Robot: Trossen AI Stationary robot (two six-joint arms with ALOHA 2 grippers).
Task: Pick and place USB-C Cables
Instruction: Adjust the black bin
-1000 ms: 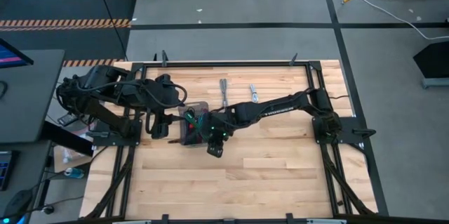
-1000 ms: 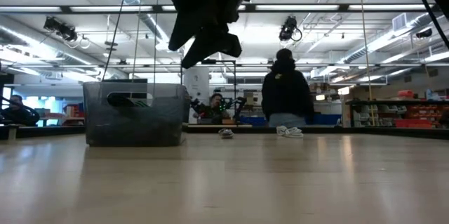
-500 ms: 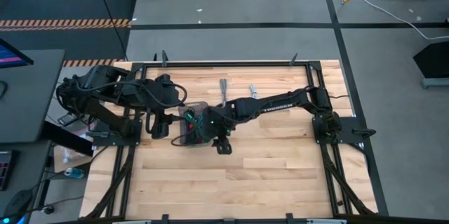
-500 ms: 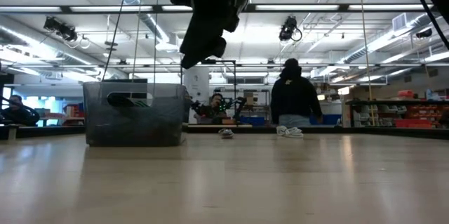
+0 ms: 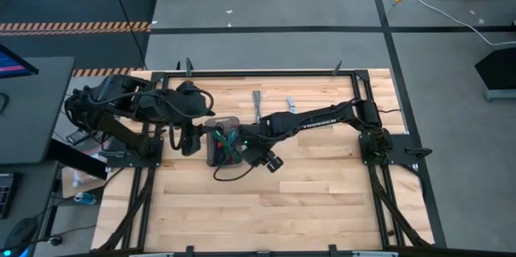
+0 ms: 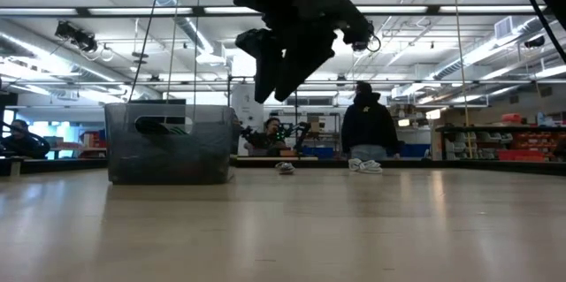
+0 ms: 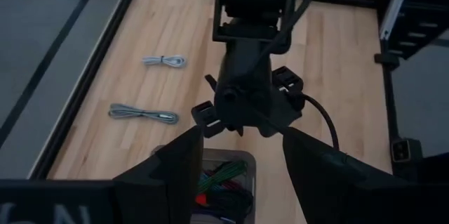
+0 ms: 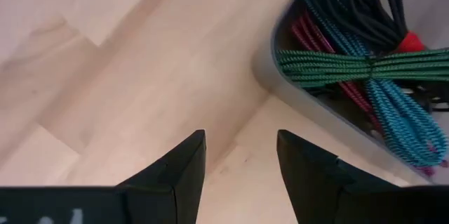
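A grey plastic tray [image 5: 211, 157] stands left of the table's middle. It holds green [image 8: 337, 67], teal [image 8: 393, 115], magenta [image 8: 324, 54] and black [image 8: 358, 6] USB-C cables; the black one has a red tie. Two grey cables [image 5: 256, 104] [image 5: 291, 105] lie flat on the wood beyond the tray. My right gripper [image 5: 272, 162] [image 8: 238, 140] hangs open over bare wood just right of the tray, pointing steeply down, nothing between its fingers. My left gripper [image 5: 191, 140] [image 7: 242, 136] is open, high above the tray's left side.
Black frame rails [image 5: 258, 72] run along the table's edges. Bare wood [image 5: 322, 201] stretches over the near and right parts of the table. In the low view a person [image 6: 367, 127] stands in the room beyond the far edge.
My right gripper has moved from the tray's near right corner toward the table's right edge, rolling strongly about its own axis as it went. The cables and the tray have stayed where they were.
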